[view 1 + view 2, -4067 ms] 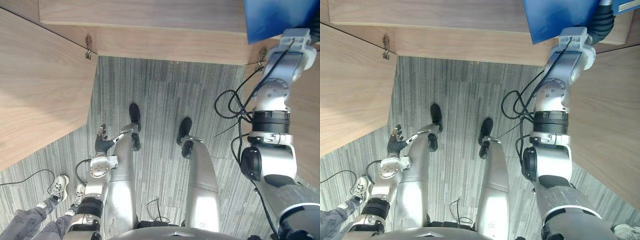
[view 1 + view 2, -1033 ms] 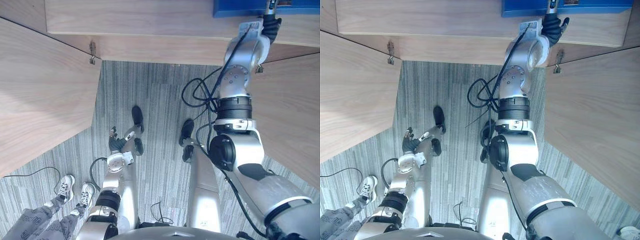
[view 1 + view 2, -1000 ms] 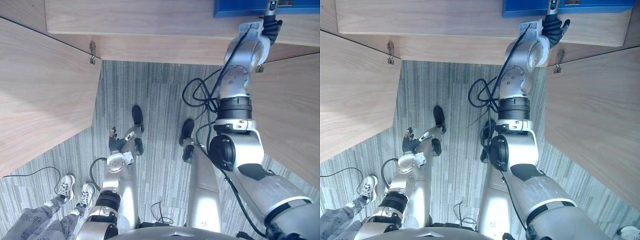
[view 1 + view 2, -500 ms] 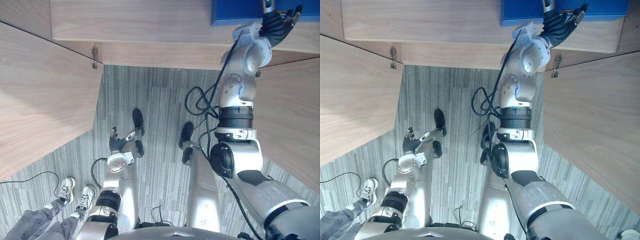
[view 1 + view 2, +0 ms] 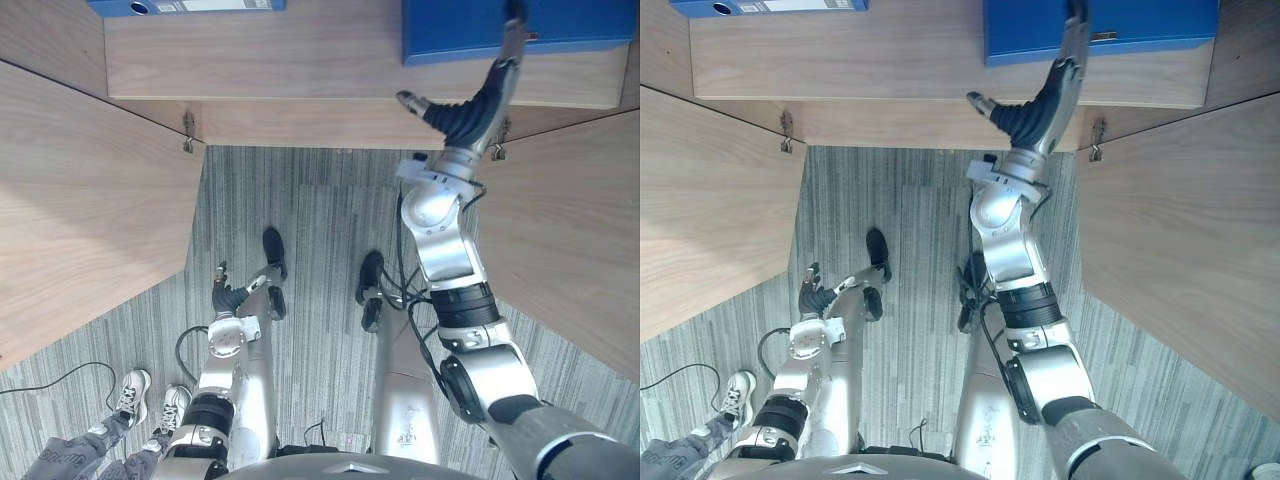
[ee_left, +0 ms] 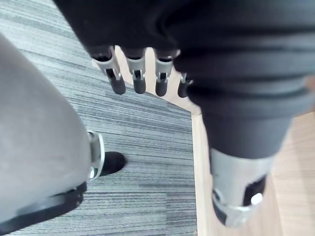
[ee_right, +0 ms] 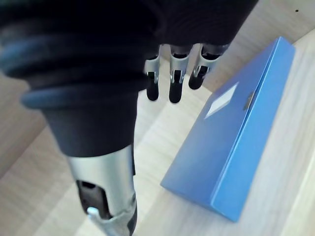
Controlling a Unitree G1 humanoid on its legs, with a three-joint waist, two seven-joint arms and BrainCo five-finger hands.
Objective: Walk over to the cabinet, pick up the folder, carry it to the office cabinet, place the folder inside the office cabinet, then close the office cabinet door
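Two blue folders lie on the cabinet shelf point(image 5: 300, 50): the task folder point(image 5: 580, 28) upper right, a second folder point(image 5: 185, 6) upper left. Your right robot hand point(image 5: 468, 112) extends over the task folder, fingers straight, gripping nothing. Your left robot hand point(image 5: 228, 297) hangs relaxed at lower left. The left door point(image 5: 80, 200) and right door point(image 5: 580, 220) stand open either side.

head pair looking down, wrist views close (right shares folder point(image 7: 236, 142))

Grey striped carpet point(image 5: 320, 200) underfoot, a person's legs in grey trousers point(image 5: 62, 458) and white sneakers point(image 5: 128, 387) standing on it at lower left, blue lever-arch binder point(image 5: 186, 6) with white spine label lying flat at top left.
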